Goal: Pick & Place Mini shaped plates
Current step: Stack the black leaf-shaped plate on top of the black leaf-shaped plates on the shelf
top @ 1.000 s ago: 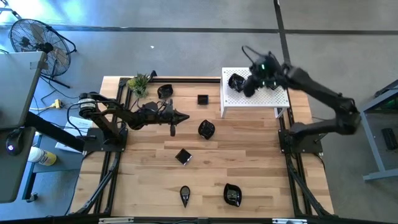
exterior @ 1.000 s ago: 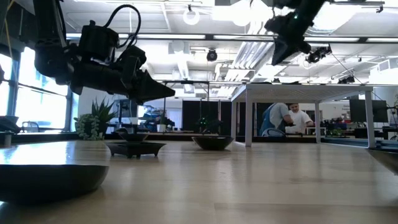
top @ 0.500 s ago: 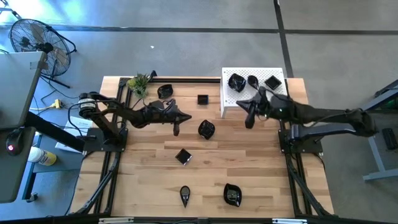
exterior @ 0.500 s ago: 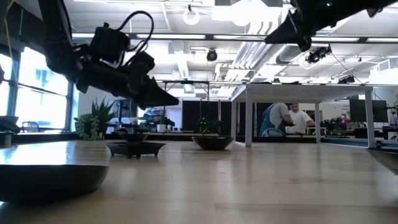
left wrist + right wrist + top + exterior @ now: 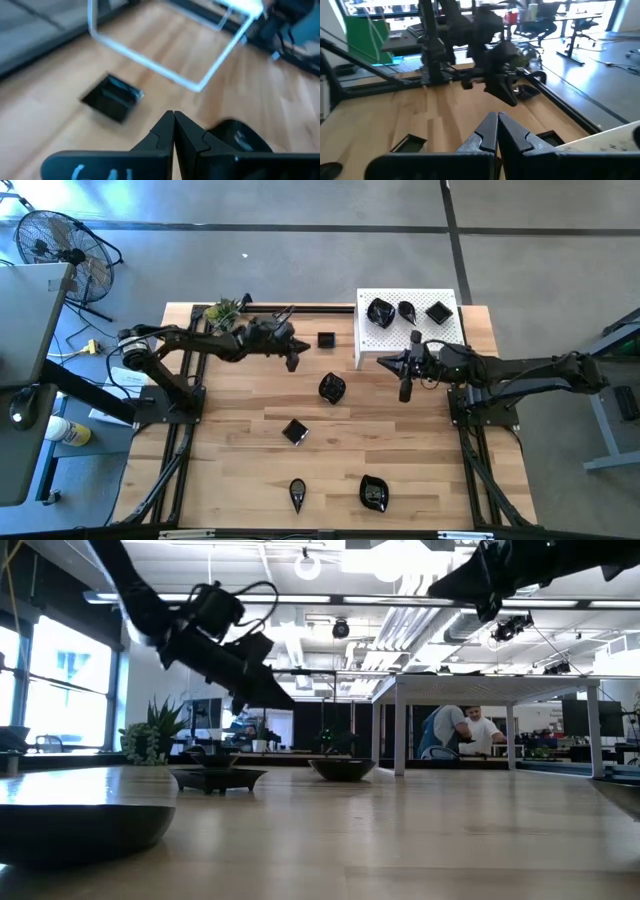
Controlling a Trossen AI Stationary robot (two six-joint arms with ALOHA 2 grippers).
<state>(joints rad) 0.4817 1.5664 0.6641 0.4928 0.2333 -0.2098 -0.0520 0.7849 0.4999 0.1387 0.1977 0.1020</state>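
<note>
Three black mini plates [image 5: 407, 310] lie on the white perforated platform [image 5: 450, 340] at the far right. On the wooden table rest a square plate [image 5: 326, 339], a wavy one [image 5: 332, 387], a square one [image 5: 294, 430], a teardrop [image 5: 297, 494] and a rounded one [image 5: 373, 493]. My left gripper [image 5: 292, 361] hangs shut and empty in the air at the far left, just left of the far square plate [image 5: 112, 97]. My right gripper [image 5: 405, 391] is shut and empty, held high and near level in front of the platform's near edge.
A small green plant [image 5: 223, 311] stands at the far left corner behind my left arm. Black rails [image 5: 300, 307] edge the table's far side and both flanks. People sit in the room beyond the table [image 5: 455, 730].
My right gripper has left the space over the platform, swung toward the table's near edge and the middle, and tipped up to nearly level. My left gripper has gone toward the far edge, still shut. No plate has moved.
</note>
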